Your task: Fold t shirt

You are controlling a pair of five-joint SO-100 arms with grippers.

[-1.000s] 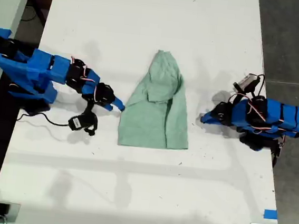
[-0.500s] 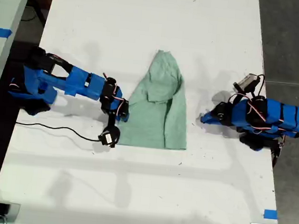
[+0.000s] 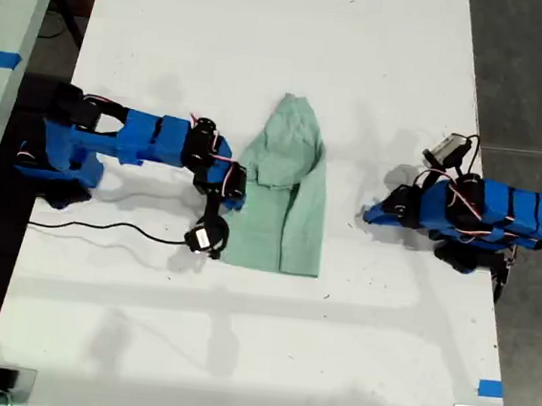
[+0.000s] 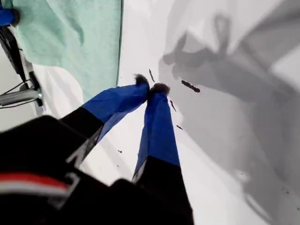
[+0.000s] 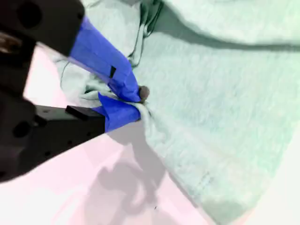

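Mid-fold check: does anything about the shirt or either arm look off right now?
Nothing looks damaged. The t shirt lies askew and creased, narrow at its far end, its edge at the exterior view's left bunched in my second pincer, which is shut on it. My first pincer is shut and empty on the bare table beside the shirt.

Bright even light, soft shadows, blurry pink-tinted second wrist view

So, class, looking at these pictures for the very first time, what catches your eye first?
The pale mint t shirt lies partly folded at the middle of the white table. My second gripper, on the exterior view's left, pinches its edge between blue fingers. My first gripper rests shut on bare table at the exterior view's right.
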